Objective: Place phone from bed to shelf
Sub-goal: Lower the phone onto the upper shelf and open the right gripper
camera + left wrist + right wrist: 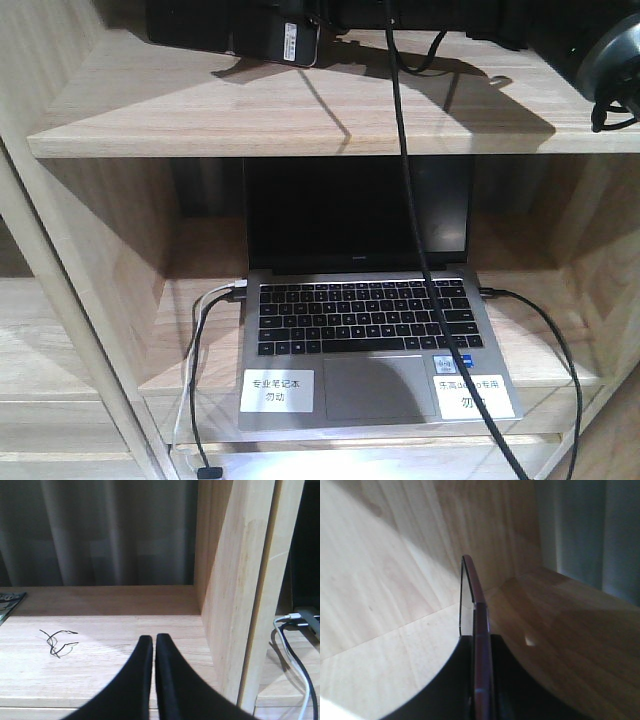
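Observation:
My right gripper [481, 639] is shut on the phone [479, 612], which I see edge-on as a thin rose-gold rim sticking out past the black fingers. In the front view the phone [272, 42] is a dark slab with a white sticker, held low over the pale wood shelf [200, 110] at the top. Whether it touches the board I cannot tell. My left gripper [154, 640] is shut on nothing, in front of a lower shelf board [100, 625] to the left. The bed is out of view.
An open grey laptop [360, 310] sits in the compartment below, with cables [405, 150] hanging in front of it. A wooden upright [240, 580] stands right of my left gripper. A bent black wire [57, 641] lies on the left board. Grey curtain hangs behind.

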